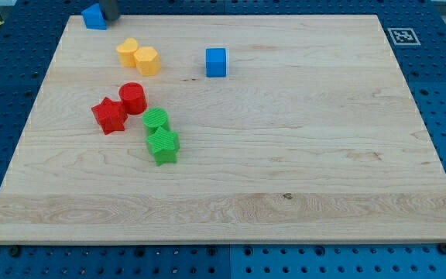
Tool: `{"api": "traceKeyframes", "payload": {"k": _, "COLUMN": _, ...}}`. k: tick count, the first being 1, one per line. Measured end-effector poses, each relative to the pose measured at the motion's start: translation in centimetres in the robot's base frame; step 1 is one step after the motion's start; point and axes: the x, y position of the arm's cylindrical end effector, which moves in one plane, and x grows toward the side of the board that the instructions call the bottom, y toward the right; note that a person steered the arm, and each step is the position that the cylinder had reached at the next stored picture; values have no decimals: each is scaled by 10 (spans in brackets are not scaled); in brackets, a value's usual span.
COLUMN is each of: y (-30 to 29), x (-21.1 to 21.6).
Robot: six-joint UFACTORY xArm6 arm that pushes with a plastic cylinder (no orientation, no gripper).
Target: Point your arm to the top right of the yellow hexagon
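Note:
Two yellow blocks sit touching at the board's upper left. The right one (147, 60) looks like the hexagon; the shape of the left one (128, 51) is unclear. My tip (111, 18) shows as a dark rod end at the view's top edge, just right of a blue block (94, 16). It is above and to the left of the yellow blocks, well apart from them.
A blue cube (216, 62) lies right of the yellow pair. A red round block (132, 98) and a red star (109, 115) lie below them. A green round block (156, 120) and a green star (162, 146) lie lower still. The wooden board (300, 155) rests on a blue pegboard.

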Motion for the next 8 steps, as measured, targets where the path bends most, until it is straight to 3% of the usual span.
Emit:
{"api": "traceKeyframes", "payload": {"k": 3, "y": -32, "x": 0}}
{"api": "traceKeyframes", "payload": {"k": 5, "y": 75, "x": 1}}
{"api": "traceKeyframes", "payload": {"k": 8, "y": 91, "x": 2}}
